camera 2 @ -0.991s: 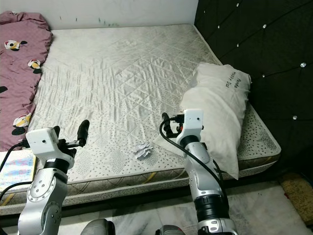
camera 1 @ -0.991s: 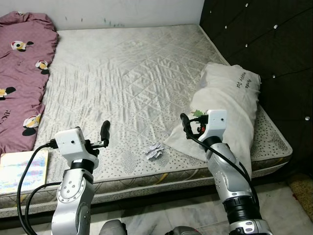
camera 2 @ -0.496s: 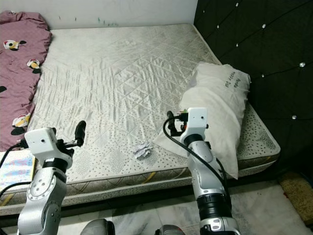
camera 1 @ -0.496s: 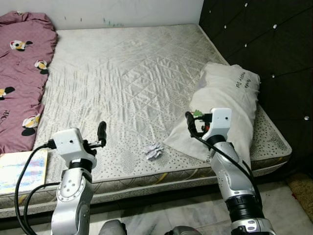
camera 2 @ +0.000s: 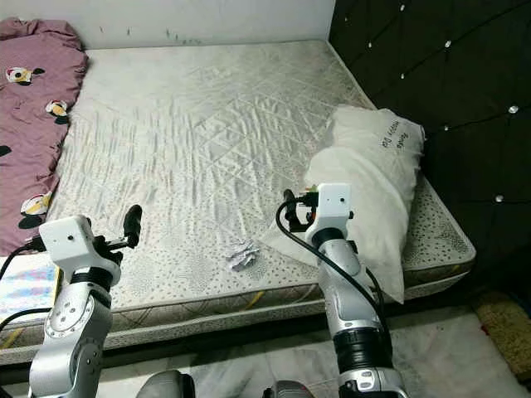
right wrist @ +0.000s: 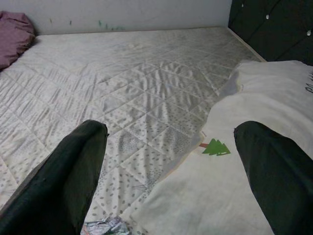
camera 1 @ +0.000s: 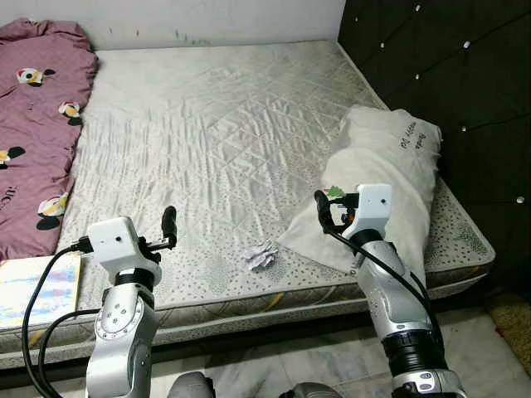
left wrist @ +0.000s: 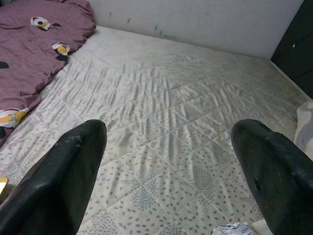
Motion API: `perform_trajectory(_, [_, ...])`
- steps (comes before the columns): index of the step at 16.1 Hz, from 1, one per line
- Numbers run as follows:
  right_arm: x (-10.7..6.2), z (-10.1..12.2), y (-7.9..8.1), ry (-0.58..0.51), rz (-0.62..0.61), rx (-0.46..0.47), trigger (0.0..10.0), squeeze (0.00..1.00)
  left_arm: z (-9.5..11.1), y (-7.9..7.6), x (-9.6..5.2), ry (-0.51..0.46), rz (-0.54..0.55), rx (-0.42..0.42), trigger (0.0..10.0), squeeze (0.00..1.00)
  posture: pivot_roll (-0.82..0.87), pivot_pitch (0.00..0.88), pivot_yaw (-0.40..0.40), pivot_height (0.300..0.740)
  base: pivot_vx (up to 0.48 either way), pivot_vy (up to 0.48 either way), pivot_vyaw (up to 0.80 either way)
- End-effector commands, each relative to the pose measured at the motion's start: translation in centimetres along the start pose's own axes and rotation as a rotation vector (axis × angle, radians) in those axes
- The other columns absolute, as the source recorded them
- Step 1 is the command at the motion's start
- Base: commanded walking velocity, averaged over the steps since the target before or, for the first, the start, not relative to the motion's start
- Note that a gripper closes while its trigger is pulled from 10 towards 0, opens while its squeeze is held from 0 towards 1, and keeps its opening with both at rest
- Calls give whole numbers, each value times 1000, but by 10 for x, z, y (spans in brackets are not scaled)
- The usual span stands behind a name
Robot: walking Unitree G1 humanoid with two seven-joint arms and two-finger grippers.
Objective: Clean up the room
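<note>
Approach step: both pincers raised over the bed edge, spread, holding nothing.
Crumpled paper (camera 1: 260, 256) lies lower centre on the mattress (camera 1: 216, 124), between left pincer (left wrist: 166, 176) and right pincer (right wrist: 171, 171); next, probably lower one onto it.

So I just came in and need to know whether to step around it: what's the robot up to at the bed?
The robot stands at the edge of the mattress with both arms raised over it and nothing in either hand. The left gripper and the right gripper are both open. A crumpled paper wad lies untouched near the mattress's front edge, between the two arms. A white pillow sits beside the right arm, a maroon blanket lies at the far left, and a booklet rests by the left arm.
</note>
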State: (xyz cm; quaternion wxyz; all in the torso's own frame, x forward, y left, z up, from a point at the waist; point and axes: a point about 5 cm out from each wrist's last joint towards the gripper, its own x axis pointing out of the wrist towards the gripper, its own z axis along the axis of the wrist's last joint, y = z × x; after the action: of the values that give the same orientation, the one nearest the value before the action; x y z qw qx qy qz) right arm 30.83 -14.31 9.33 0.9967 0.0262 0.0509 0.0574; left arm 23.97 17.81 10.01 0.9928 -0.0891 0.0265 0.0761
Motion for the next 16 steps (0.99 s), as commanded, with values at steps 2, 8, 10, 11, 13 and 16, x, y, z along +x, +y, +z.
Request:
perform_trajectory(2, [-1, -3, 1, 17, 9, 2, 10000, 0, -2, 1, 1, 11, 21, 14, 10000, 0, -37, 76, -21, 711, 0, 0, 0])
perform_trajectory(8, [-1, -4, 3, 21, 20, 5, 10000, 0, -2, 2, 2, 13, 38, 13, 10000, 0, -35, 71, -24, 665, 0, 0, 0])
perform_trajectory(10, [0, -4, 4, 19, 25, 4, 10000, 0, -3, 2, 2, 13, 46, 15, 10000, 0, -34, 68, -27, 651, 0, 0, 0])
perform_trajectory(11, [0, -4, 4, 18, 28, 4, 10000, 0, -3, 2, 2, 12, 48, 15, 10000, 0, -33, 67, -27, 651, 0, 0, 0])
perform_trajectory(13, [0, -4, 5, 18, 32, 5, 10000, 0, -2, 2, 2, 10, 55, 20, 10000, 0, -33, 66, -29, 651, 0, 0, 0])
perform_trajectory(16, [1, -4, 7, 22, 49, 0, 10000, 0, -2, 7, 3, 10, 97, 26, 10000, 0, -29, 65, -34, 646, 0, 0, 0])
